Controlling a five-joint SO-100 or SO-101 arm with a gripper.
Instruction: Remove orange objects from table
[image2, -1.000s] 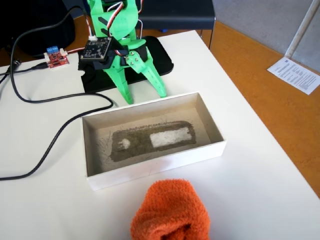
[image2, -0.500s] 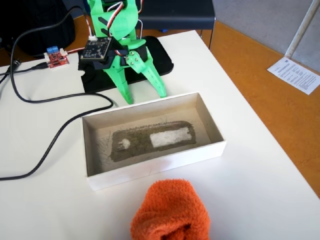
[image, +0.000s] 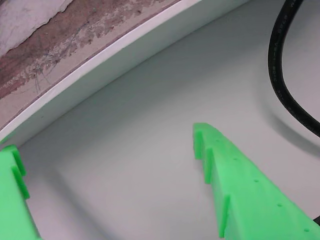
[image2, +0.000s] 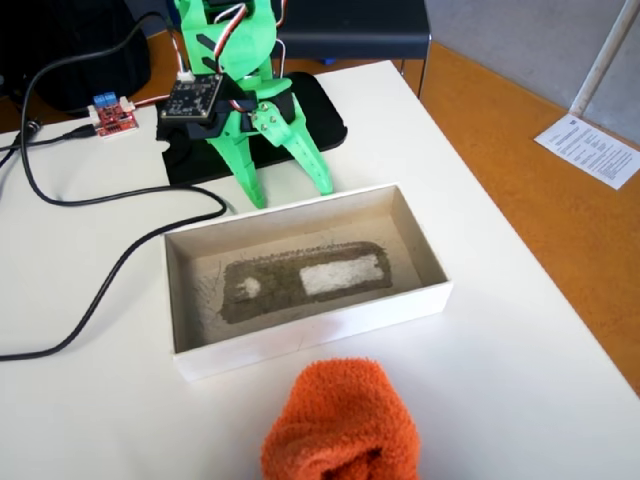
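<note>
The orange fuzzy cloth bundle (image2: 342, 423) lies on the white table (image2: 520, 330) at the front edge of the fixed view, just in front of the white box. It does not show in the wrist view. My green gripper (image2: 291, 195) is open and empty, fingertips pointing down at the table just behind the box's far wall, well away from the bundle. In the wrist view the gripper (image: 105, 142) shows two spread green fingers (image: 240, 185) over bare white tabletop beside the box wall.
A shallow white box (image2: 310, 335) with a grey-stained bottom stands mid-table between gripper and bundle. A black cable (image2: 110, 275) loops across the left side; it also shows in the wrist view (image: 285, 85). A small red circuit board (image2: 114, 118) and a black base plate (image2: 320, 115) sit behind.
</note>
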